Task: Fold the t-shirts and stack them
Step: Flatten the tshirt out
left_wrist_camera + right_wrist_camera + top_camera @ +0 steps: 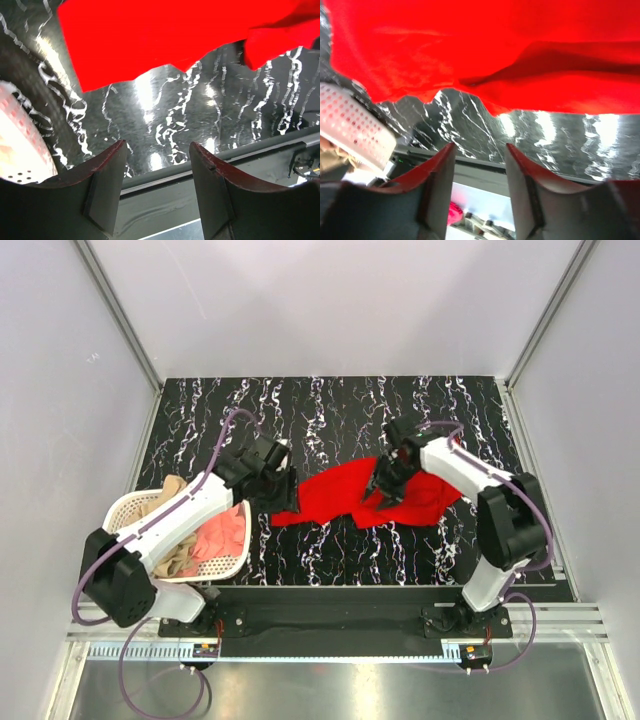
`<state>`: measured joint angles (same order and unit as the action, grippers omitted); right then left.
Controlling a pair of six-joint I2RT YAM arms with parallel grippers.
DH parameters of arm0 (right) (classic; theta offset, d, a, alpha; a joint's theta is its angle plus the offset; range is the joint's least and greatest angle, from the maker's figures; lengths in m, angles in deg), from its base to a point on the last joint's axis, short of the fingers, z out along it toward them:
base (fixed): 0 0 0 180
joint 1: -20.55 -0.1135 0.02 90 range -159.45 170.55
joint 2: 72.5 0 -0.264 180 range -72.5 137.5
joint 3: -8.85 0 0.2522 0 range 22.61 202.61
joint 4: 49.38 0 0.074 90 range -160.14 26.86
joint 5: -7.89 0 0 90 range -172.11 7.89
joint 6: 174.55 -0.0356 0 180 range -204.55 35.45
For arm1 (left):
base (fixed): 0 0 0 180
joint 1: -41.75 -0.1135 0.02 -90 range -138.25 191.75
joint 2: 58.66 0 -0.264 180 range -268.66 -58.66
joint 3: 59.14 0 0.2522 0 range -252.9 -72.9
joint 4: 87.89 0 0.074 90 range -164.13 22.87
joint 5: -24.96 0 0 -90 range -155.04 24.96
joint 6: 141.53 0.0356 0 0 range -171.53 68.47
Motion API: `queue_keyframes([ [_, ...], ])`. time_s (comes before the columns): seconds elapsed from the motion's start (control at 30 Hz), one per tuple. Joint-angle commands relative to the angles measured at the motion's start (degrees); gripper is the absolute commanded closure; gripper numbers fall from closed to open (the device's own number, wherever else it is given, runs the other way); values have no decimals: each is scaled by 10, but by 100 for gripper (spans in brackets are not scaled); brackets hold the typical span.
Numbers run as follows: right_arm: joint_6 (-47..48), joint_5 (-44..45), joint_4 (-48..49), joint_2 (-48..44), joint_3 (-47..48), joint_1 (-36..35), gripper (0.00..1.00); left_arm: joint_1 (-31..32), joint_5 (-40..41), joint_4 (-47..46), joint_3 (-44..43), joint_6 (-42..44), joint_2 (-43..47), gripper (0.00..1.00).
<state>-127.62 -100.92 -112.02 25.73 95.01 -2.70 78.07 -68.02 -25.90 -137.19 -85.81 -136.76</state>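
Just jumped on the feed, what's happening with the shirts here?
A bright red cloth t-shirt lies crumpled and unfolded on the black marbled table. The left gripper and right gripper hover close to it, both open, holding nothing. The salmon-pink t-shirt and tan-beige t-shirt sit in the white perforated plastic basket.

The bright red t-shirt (340, 495) lies rumpled and unfolded, spread across the middle of the bench (330, 410). The salmon-pink t-shirt (225, 532) and the tan-beige t-shirt (162, 502) sit bunched together in the white perforated laundry basket (122, 506) at the left.
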Motion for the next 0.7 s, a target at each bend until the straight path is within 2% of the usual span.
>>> queue_keyframes([
  [0.0,-149,23,64,-8,-16,-20,46,0,19,-9,9,-24,43,42],
  [0.07,-206,26,104,-3,-34,-21,42,-1,17,-6,16,-27,49,42],
  [0.17,-253,40,102,27,-20,-21,39,-1,15,-1,28,-40,64,42],
  [0.33,-314,43,113,66,-21,-21,41,-1,25,8,44,-52,91,41],
  [0.47,-361,45,112,77,-29,-22,46,-1,46,28,44,-51,102,40],
  [0.67,-384,55,117,92,-26,-23,62,0,53,31,48,-46,101,39],
])
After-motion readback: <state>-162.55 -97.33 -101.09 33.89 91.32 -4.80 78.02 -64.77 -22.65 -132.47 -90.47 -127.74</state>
